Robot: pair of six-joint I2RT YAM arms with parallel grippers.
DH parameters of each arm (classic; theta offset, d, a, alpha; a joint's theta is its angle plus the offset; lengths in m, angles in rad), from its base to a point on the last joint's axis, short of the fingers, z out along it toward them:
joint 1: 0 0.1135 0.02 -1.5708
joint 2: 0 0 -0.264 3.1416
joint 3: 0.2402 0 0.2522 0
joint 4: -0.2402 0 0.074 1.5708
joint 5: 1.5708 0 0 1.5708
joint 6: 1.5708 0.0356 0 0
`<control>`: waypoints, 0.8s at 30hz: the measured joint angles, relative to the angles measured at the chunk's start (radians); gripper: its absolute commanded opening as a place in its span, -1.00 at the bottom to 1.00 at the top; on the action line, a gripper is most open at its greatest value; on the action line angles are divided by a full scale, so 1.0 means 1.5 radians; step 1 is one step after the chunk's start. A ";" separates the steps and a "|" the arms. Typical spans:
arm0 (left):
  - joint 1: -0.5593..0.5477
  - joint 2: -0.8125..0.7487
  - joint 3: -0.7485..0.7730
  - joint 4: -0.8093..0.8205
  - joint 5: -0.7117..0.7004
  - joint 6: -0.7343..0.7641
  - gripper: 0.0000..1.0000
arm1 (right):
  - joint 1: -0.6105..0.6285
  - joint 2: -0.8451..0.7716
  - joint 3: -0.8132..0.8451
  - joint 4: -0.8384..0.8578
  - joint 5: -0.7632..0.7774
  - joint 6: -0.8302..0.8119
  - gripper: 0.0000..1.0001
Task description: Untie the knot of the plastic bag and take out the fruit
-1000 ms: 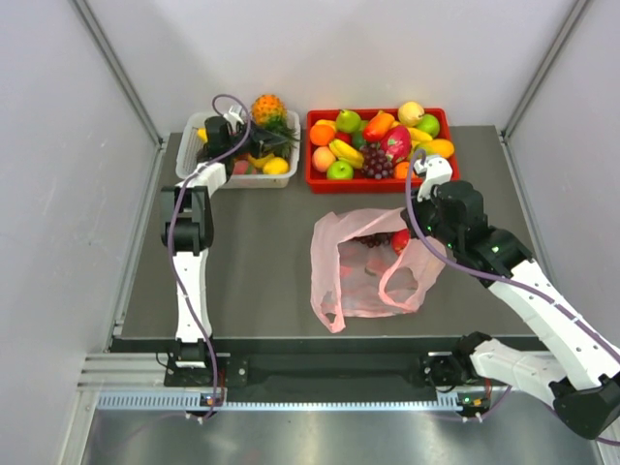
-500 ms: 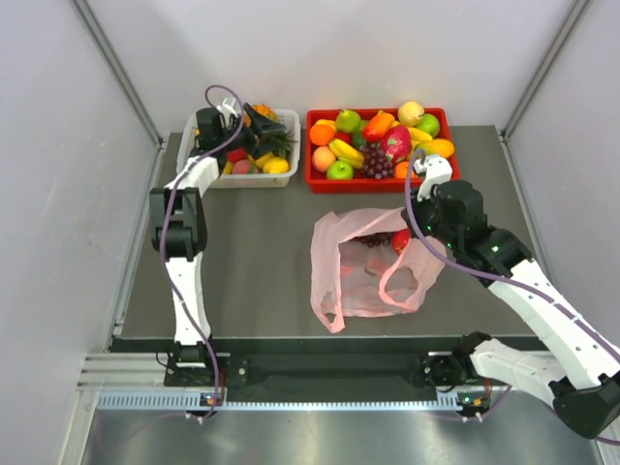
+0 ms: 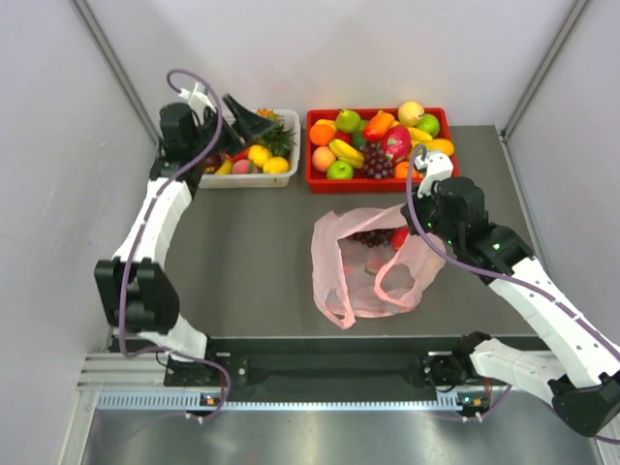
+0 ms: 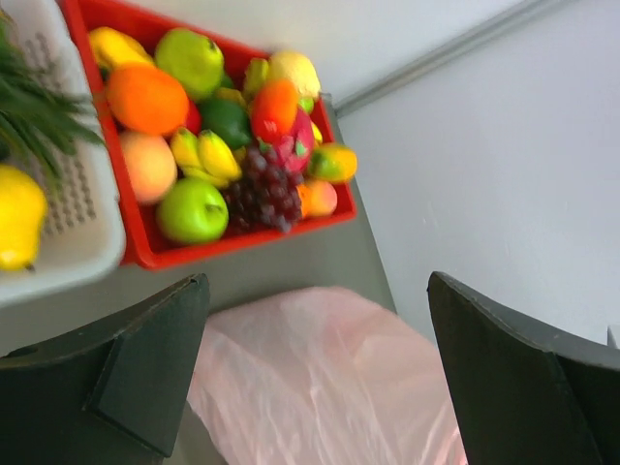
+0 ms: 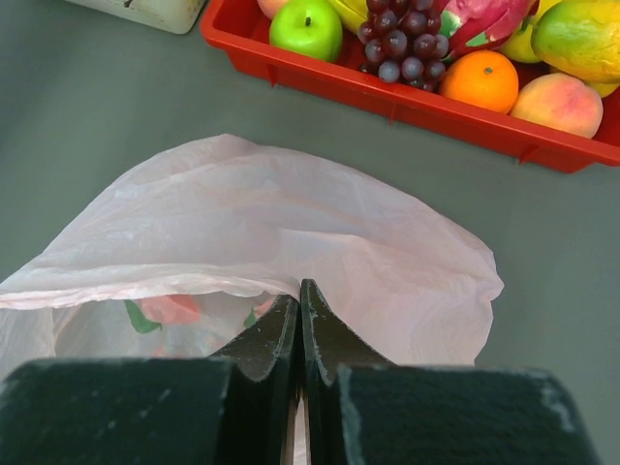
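A: What lies nearest, and what is the pincer there doing?

B: The thin translucent pink plastic bag [image 3: 360, 291] lies crumpled near the middle of the dark grey table [image 3: 242, 252]; the right gripper [image 5: 298, 308] is clamped on the bag's rim, its fingers pressed together with the plastic between them. No tied knot shows, and the two handle loops [image 3: 334, 312] lie apart; so I judge the untying done and the emptying in hand.

A: How is that done well?

B: Hold the rim lifted and steady so the mouth gapes; don't tug, or so light a bag will likely slide. The left gripper [image 4: 318, 283], its fingers spread wide and holding nothing, hangs far off above the white slotted plastic basket [image 3: 237, 180]; it would need to cross over, enter through the mouth and pinch one piece at a time. The dark purple grape bunch [image 3: 371, 238] shows plainly inside.

A: And the counts?

B: One bag, two loops; inside it I make out two pieces, the grapes and a red fruit [image 3: 399, 238] just beside them, though folds may hide more. Beyond is one red rectangular plastic tray [image 3: 387, 184] holding roughly a dozen toy fruits, too crowded for an exact count; one basket holding several, a green pineapple crown [image 3: 276, 140] among them; two arms.
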 measured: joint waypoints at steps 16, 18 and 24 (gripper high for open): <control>-0.547 -0.426 -0.449 0.099 -0.202 0.012 -0.44 | 0.000 0.000 0.003 -0.018 -0.008 0.000 -1.00; -0.592 -0.435 -0.456 0.147 -0.222 0.009 -0.49 | 0.000 0.001 0.003 -0.020 -0.008 0.000 -1.00; -0.679 -0.330 -0.456 0.235 -0.279 0.016 -1.00 | 0.000 0.001 0.003 -0.031 -0.010 0.003 -1.00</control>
